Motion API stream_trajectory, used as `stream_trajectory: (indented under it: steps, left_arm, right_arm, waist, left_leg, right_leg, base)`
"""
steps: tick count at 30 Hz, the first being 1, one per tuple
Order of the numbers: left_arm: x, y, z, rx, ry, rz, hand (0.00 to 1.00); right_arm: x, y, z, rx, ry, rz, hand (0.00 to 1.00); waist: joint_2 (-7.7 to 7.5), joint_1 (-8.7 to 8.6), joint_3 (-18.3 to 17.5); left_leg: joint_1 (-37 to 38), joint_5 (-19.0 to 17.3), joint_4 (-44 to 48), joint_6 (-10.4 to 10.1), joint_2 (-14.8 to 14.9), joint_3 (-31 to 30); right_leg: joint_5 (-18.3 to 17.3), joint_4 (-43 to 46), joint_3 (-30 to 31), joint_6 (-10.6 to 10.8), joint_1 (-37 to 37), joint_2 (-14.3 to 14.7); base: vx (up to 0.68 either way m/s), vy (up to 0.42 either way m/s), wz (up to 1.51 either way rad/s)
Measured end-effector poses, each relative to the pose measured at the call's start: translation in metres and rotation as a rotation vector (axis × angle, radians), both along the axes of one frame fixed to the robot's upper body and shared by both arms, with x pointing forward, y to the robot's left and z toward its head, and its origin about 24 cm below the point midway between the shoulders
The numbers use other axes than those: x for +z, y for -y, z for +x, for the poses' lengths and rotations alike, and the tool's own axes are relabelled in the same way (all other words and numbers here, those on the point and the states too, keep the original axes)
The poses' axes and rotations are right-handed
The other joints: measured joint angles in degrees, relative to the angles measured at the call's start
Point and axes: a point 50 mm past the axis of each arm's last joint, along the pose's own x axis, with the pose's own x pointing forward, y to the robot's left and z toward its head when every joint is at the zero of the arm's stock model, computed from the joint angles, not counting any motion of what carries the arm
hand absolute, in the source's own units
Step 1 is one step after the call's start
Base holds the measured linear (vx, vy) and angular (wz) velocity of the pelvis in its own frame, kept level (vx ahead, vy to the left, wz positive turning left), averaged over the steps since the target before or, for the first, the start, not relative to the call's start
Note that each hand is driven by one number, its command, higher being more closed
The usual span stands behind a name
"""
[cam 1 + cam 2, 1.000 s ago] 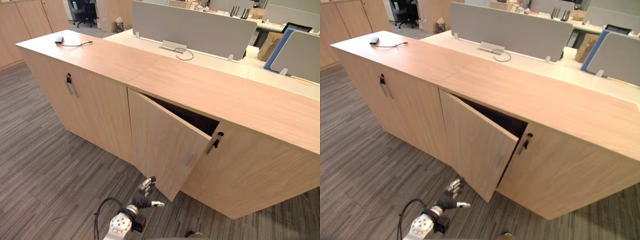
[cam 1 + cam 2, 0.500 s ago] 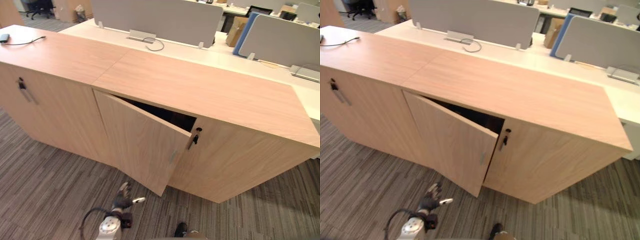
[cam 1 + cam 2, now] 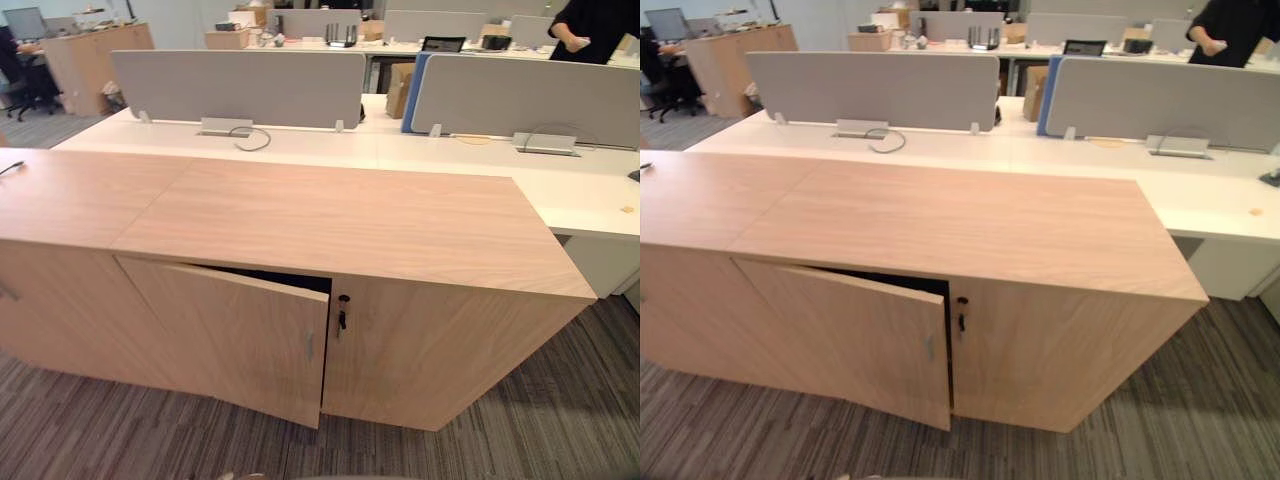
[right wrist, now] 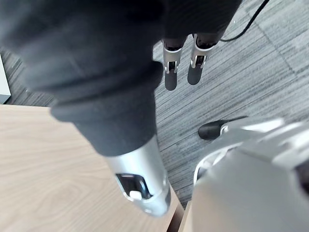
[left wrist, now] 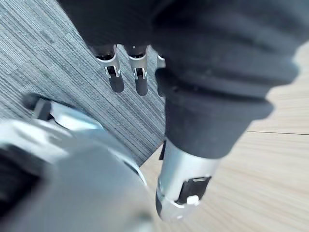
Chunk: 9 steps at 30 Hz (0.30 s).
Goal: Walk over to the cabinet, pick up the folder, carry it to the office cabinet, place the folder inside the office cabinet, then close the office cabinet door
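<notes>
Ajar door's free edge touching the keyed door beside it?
Apart. Left eye view: ajar door swung outward, dark gap between its edge and the keyed door.

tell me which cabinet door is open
The middle door, just left of the key: it stands ajar with a dark gap behind its top edge. The door with the key sits flush.

Grey dividers (image 3: 238,88) line white desks (image 3: 450,160) (a person (image 3: 600,25) behind).

Striped grey carpet (image 3: 585,400); white desks (image 3: 600,200), grey dividers (image 3: 240,85)
</notes>
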Motion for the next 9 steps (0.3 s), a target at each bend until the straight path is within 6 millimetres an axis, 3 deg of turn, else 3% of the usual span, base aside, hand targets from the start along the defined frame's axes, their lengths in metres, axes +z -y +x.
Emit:
stream_trajectory:
  steps: [1,2,4,9]
  left_arm:
    - [-0.001,0.003,-0.006,0.040,-0.014,-0.009,0.00]
    - [-0.001,0.000,-0.009,0.071,-0.016,0.001,0.00]
    - [0.000,-0.003,-0.009,0.091,-0.012,0.011,0.00]
    - [0.000,-0.002,0.001,0.054,0.005,0.012,0.00]
  right_arm:
    - [-0.001,-0.006,0.002,-0.006,0.008,0.010,0.00]
    - [-0.001,-0.010,0.001,-0.011,0.013,0.016,0.00]
    - [-0.002,-0.014,-0.008,-0.016,-0.001,0.022,0.00]
    - [-0.002,-0.015,-0.008,0.026,0.003,0.013,0.00]
  waist:
    - [1.16,0.73,0.46]
    - [-0.23,0.55,0.39]
    - [-1.32,0.34,0.19]
    - [-1.64,-0.04,-0.12]
  left_leg:
    - [1.28,2.55,-5.02,3.27,-1.07,-1.33]
    - [2.94,2.90,-7.65,2.97,-2.62,-1.39]
    - [5.38,4.96,-12.76,4.52,-4.81,-0.88]
    - [9.41,8.71,-21.97,6.08,-7.89,-0.41]
  right_leg:
    - [0.00,-0.47,1.19,1.28,0.84,0.58]
    - [0.77,-1.98,1.37,2.41,1.84,-0.08]
    - [1.15,-3.34,1.35,2.89,2.73,-2.03]
    - [1.91,-5.89,1.02,4.23,3.49,-4.15]
  base:
    - [0.15,0.178,-0.26]
    - [0.16,0.155,-0.10]
    - [0.16,0.103,0.12]
    - [0.14,0.068,0.04]
